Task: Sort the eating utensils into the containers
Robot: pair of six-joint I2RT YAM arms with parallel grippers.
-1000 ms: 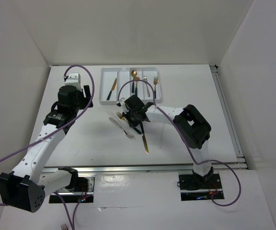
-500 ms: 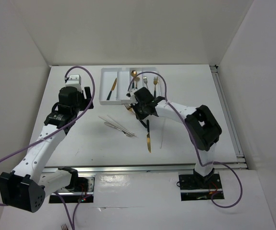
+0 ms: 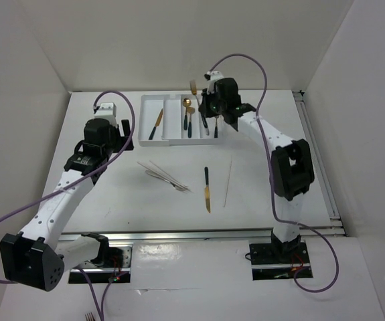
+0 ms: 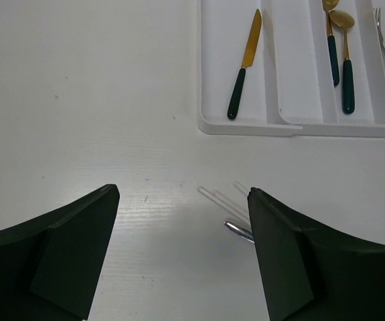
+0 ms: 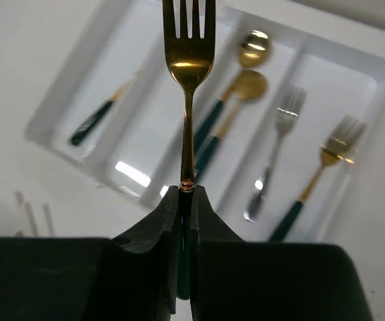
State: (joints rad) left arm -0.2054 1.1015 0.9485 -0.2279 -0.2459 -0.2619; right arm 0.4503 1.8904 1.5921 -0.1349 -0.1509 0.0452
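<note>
R jaws clamped on gold fork w/ teal handle [image 5: 188, 67], above white plastic compartment tray [image 3: 172, 124]. L jaws wide open, empty, over table [image 4: 78, 100].

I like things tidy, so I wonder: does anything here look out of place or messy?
Nothing looks damaged or spilled. Loose on the table lie a gold knife, one pale stick alone, and a crossed heap of silver pieces and thin sticks. The right gripper holds a gold fork above the tray.
</note>
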